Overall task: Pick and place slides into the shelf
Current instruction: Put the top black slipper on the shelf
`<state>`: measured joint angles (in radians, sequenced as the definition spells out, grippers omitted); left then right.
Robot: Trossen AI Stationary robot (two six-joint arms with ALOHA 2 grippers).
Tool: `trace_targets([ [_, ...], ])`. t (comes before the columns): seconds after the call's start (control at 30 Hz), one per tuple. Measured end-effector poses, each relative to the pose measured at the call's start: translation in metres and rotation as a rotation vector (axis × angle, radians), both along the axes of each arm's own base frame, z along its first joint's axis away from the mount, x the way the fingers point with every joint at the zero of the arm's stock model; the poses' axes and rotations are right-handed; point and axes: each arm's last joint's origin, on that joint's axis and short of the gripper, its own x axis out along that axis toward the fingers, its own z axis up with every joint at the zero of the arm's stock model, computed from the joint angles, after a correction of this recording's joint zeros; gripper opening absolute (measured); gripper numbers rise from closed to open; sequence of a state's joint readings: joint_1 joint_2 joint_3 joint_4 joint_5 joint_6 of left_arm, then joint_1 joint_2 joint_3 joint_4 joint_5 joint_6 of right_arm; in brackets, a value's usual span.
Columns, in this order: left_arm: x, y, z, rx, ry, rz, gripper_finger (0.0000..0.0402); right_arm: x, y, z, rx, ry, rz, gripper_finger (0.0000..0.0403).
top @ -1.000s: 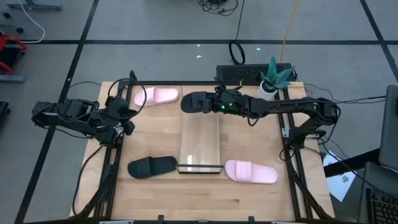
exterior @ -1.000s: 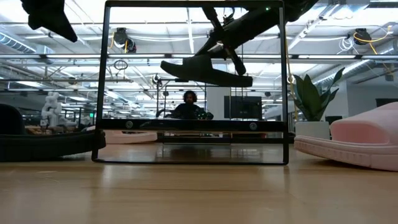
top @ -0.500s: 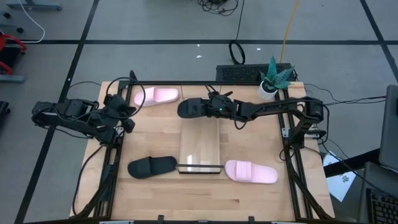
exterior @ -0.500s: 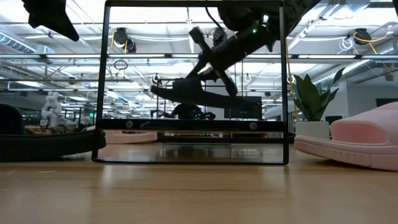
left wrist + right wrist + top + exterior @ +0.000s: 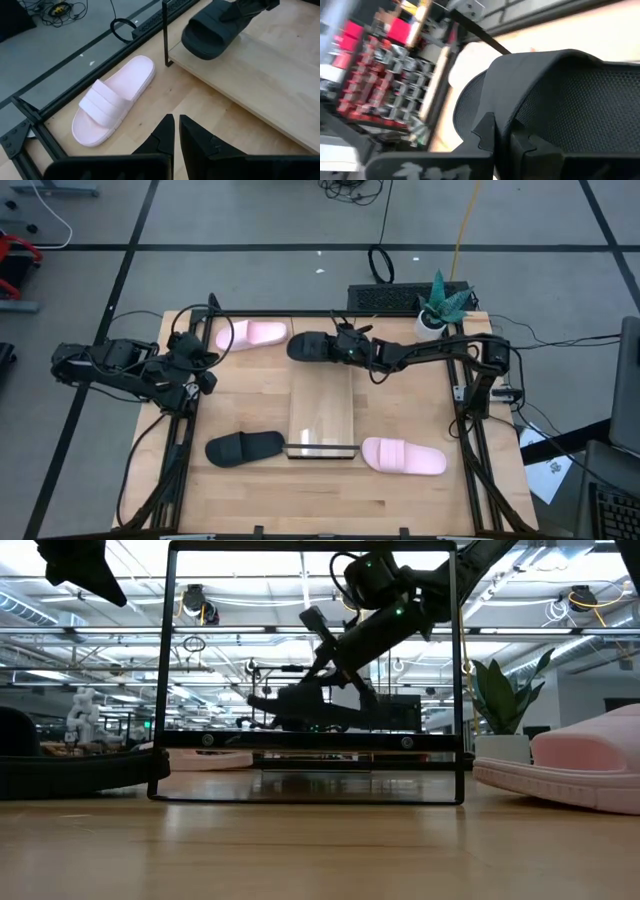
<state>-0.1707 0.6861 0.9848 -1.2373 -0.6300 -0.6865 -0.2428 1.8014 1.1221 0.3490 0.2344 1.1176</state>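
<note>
Your right end effector (image 5: pixel 345 348) is clamped on the strap of a black open-toe slide (image 5: pixel 312 345), holding it over the far end of the long light-wood shelf (image 5: pixel 322 408). A pale pink slide (image 5: pixel 251 334) lies just beside it on the wooden desk (image 5: pixel 400 410). Your left end effector (image 5: pixel 208 375) waits at the desk's left edge, fingers (image 5: pixel 159 139) nearly closed on nothing.

held slide (image 5: pixel 312 346) over shelf (image 5: pixel 322 408) far end, another slide (image 5: pixel 252 334) left
</note>
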Motion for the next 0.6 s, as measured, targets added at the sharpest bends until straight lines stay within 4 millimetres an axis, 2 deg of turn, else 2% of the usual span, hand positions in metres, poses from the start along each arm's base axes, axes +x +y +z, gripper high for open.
trace_targets([
  [0.27, 0.000, 0.000, 0.000, 0.000, 0.001, -0.001, 0.0026, 0.002, -0.006, -0.012, 0.023, 0.015, -0.025, 0.0002],
  [0.43, 0.000, 0.000, 0.000, 0.003, 0.004, -0.005, 0.0026, -0.001, -0.017, -0.009, -0.032, 0.015, -0.084, 0.0002],
  [0.6, 0.000, 0.000, 0.000, 0.006, 0.006, -0.007, 0.0026, -0.002, -0.022, -0.008, -0.016, -0.001, -0.076, 0.0002],
])
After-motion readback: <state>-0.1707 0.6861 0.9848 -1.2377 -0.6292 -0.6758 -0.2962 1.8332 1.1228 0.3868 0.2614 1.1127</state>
